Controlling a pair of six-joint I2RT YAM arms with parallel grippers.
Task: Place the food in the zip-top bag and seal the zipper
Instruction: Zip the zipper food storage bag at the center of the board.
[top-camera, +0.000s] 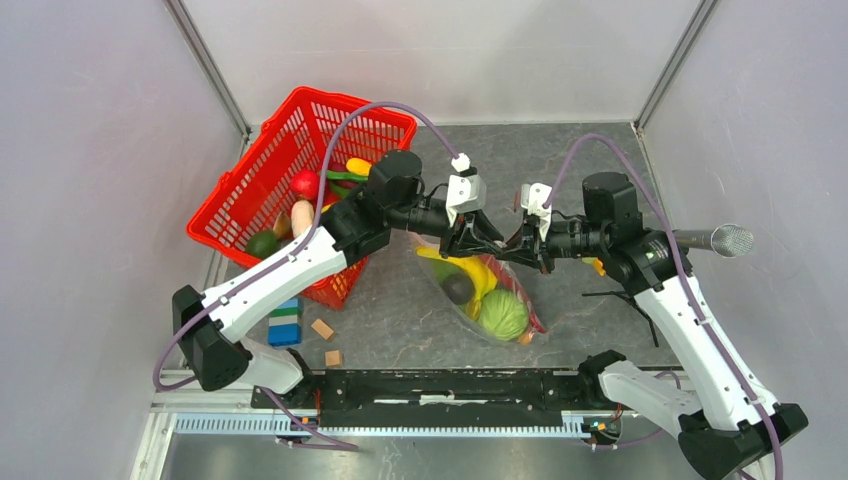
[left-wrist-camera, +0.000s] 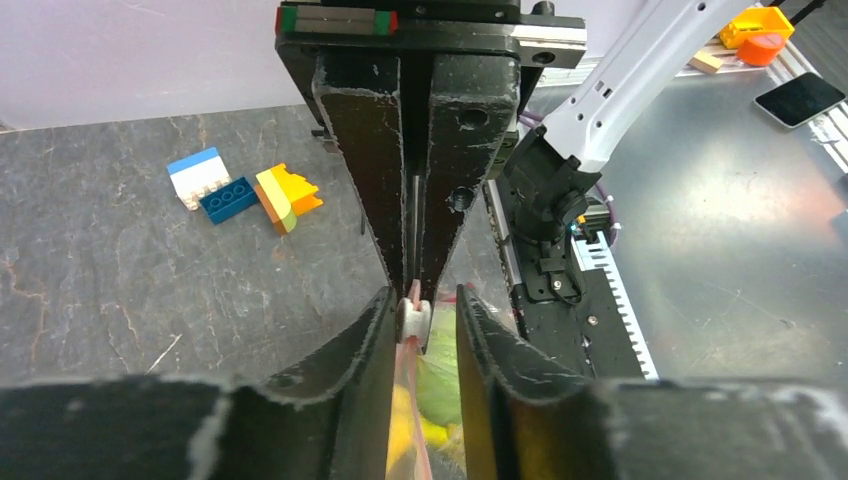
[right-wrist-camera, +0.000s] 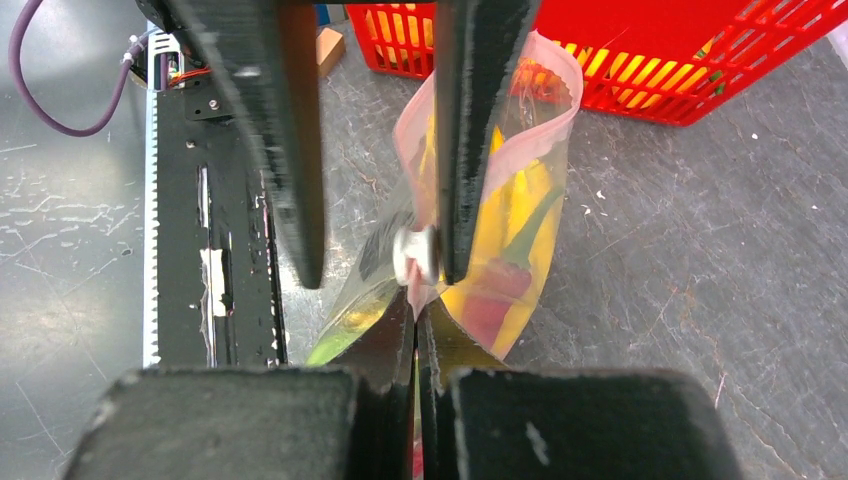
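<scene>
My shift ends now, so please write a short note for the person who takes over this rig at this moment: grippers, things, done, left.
Left gripper: open, its jaws on either side of the white slider, not clamped yet.
Right gripper: shut on the zipper beside the slider.
Zip-top bag: lies below both grippers, with bananas and a green ball inside.
Done: those pieces are bagged.
Left: the mouth gapes beyond the slider, so zip it shut. A red piece and others lie in the red basket.
</scene>
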